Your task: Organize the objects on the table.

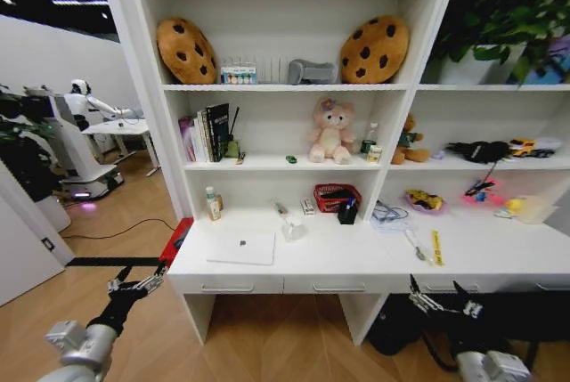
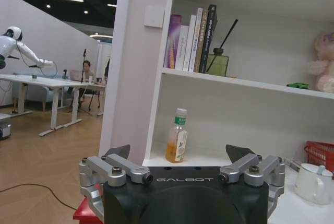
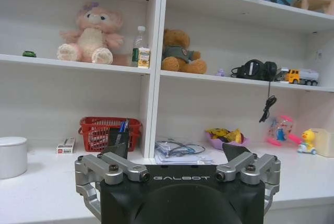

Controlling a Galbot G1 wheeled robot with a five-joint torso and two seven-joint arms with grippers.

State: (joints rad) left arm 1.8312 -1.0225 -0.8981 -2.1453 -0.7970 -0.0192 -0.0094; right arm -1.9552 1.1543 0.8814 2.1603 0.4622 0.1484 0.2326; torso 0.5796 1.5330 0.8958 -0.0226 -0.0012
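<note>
A thin silver laptop (image 1: 240, 247) lies shut on the left part of the white table (image 1: 356, 256). A tiny green toy car (image 1: 291, 159) (image 2: 298, 85) (image 3: 29, 54) sits on the shelf above, left of the pink plush. A blue-capped pen (image 3: 121, 127) stands in a black holder (image 1: 347, 213) beside the red basket. My left gripper (image 1: 135, 286) (image 2: 179, 152) hangs open off the table's front left corner, holding nothing. My right gripper (image 1: 443, 302) (image 3: 175, 151) is open off the front edge, on the right side.
On the table stand a juice bottle (image 1: 212, 203), a white cup (image 1: 292, 229), a red basket (image 1: 337, 196), cables (image 1: 389, 214) and a purple bowl (image 1: 425, 200). A red object (image 1: 176, 241) hangs at the left end. Dark bags (image 1: 401, 324) sit underneath.
</note>
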